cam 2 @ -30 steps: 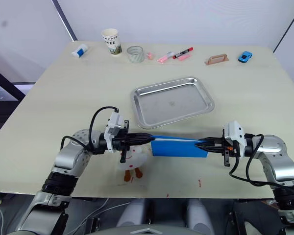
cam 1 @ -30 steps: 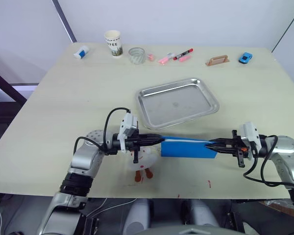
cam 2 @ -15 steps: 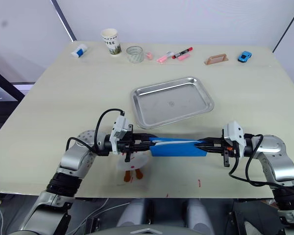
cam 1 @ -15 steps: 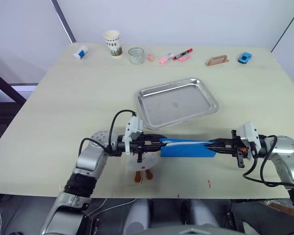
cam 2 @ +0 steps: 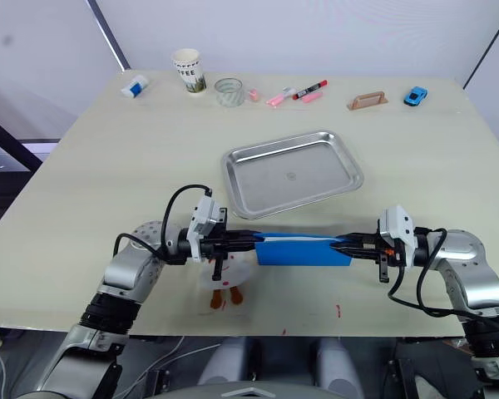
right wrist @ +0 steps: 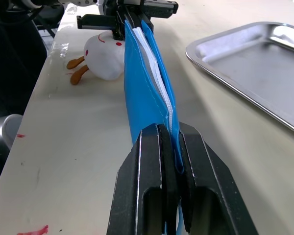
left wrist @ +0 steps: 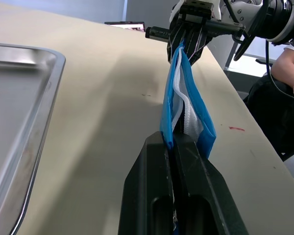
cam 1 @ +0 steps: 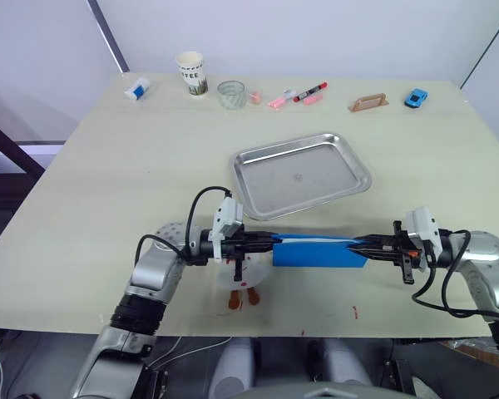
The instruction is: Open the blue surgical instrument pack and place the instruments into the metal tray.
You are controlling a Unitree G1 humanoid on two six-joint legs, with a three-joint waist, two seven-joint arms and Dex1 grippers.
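Left wrist view has the left gripper (left wrist: 173,142) with its two black fingers pressed together on one end of the blue surgical instrument pack (left wrist: 184,105), which stands on edge with its whitish lining showing between the blue layers. At the pack's far end the right gripper (left wrist: 187,48) is pinched on it in the same way (the right wrist view confirms this, its fingers (right wrist: 152,161) squeezed onto the blue fabric). From the head camera, the pack (cam 1: 318,250) stretches between the two grippers, near the front edge of the table (cam 1: 108,166). Just beyond it lies the metal tray (cam 1: 302,174), apart from the pack. A white plush toy (cam 1: 241,278) with orange feet sits under the left gripper (cam 1: 269,238). Along the table's far edge stand a paper cup (cam 1: 192,73), a clear glass (cam 1: 231,94), markers (cam 1: 298,96) and a blue toy car (cam 1: 416,99).
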